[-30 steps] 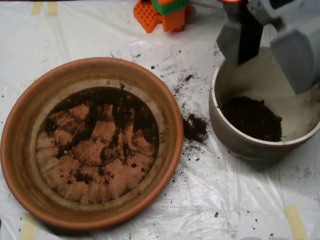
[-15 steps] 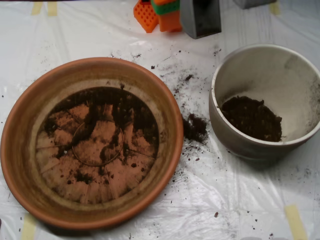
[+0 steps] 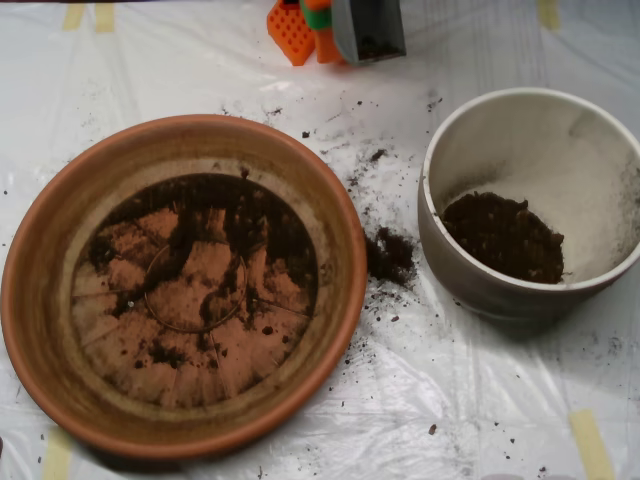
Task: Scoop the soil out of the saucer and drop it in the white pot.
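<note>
Jaws (image 3: 367,30) well above soil (image 3: 503,236).

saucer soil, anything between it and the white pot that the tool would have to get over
Nothing upright. Between the saucer and the white pot there is only the plastic sheet with a spilled clump and scattered crumbs. The soil must clear the saucer's wall and the pot's higher rim. The tool sits at the top edge.

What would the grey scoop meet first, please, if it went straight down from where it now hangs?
Probably the white plastic sheet near the orange block; the grey scoop sits at the top edge, though height is unclear.
</note>
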